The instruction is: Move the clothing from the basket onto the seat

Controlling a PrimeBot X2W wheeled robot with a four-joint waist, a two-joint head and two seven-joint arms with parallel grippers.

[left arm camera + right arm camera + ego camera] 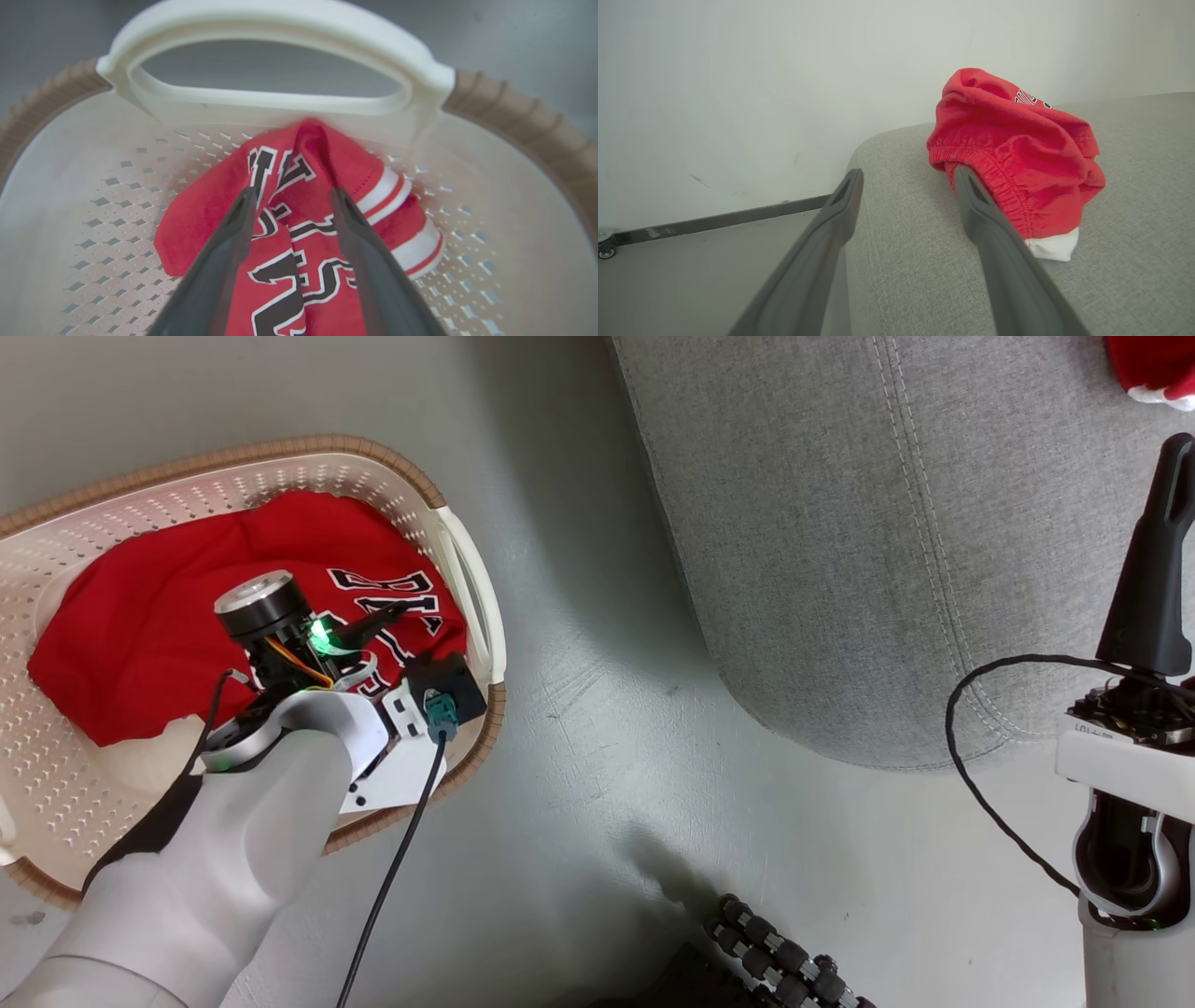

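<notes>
Red jersey (299, 214) lies in the basket (70, 196), a fold between the parted fingers of the left gripper (293, 193), which I reckon must now pinch shut and lift it to the seat (1134, 210), where the shorts (1017, 149) sit just beyond the right gripper (906, 179), spread and empty.

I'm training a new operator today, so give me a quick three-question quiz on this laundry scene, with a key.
1. True or false: the shorts already lie on the seat.
2. Where is the jersey? A) on the floor B) in the basket C) on the seat
3. Fill in: the fingers of the left gripper stand ___, one on each side of a fold of the jersey.
Key: 1 true; 2 B; 3 open.
</notes>
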